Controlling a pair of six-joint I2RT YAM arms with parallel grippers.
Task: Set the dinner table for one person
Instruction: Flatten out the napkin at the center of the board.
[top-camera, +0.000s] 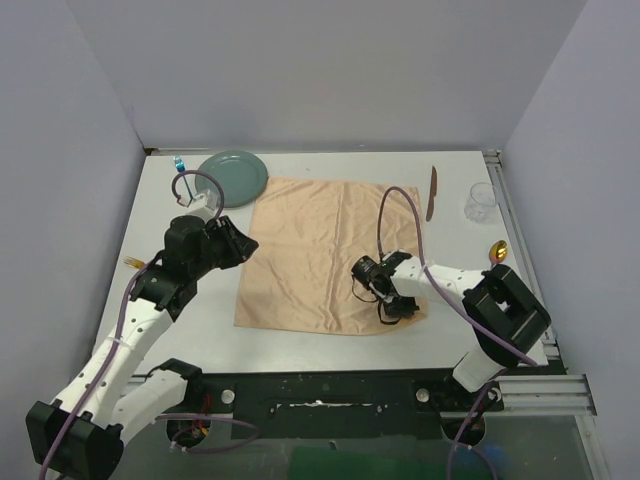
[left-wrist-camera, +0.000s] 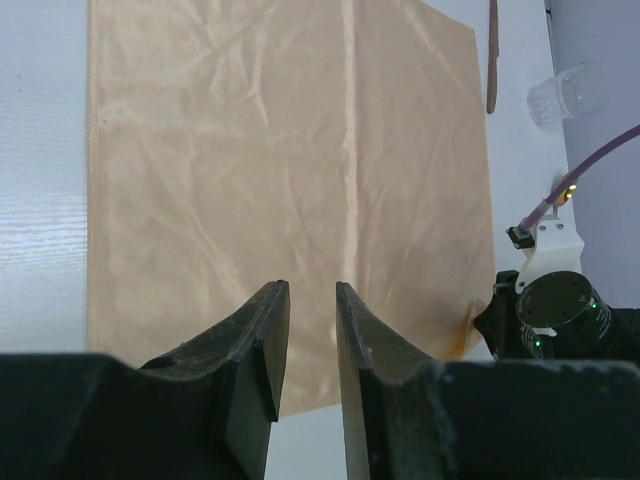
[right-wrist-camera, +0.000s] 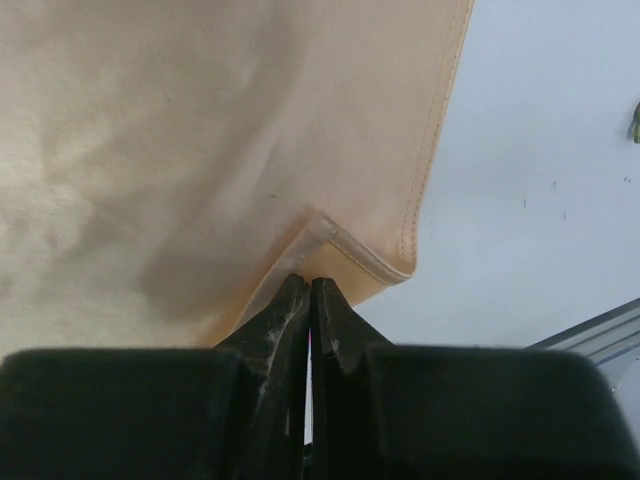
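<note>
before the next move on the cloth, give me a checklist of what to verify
1. Right pincer shut on the near right corner of the cloth: ok.
2. How much cloth is between its fingertips: cannot tell.
3. Left pincer open and empty, at the cloth's left edge: ok.
4. Cloth lying flat: not ok; it is creased and the pinched corner is folded over.
5. Green plate on the dinner table, off the cloth: ok.
6. Brown knife and clear glass off the cloth: ok.

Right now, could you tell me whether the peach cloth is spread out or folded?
Spread: the cloth lies nearly flat, only its near right corner puckered up, pinched in the shut right gripper.
</note>
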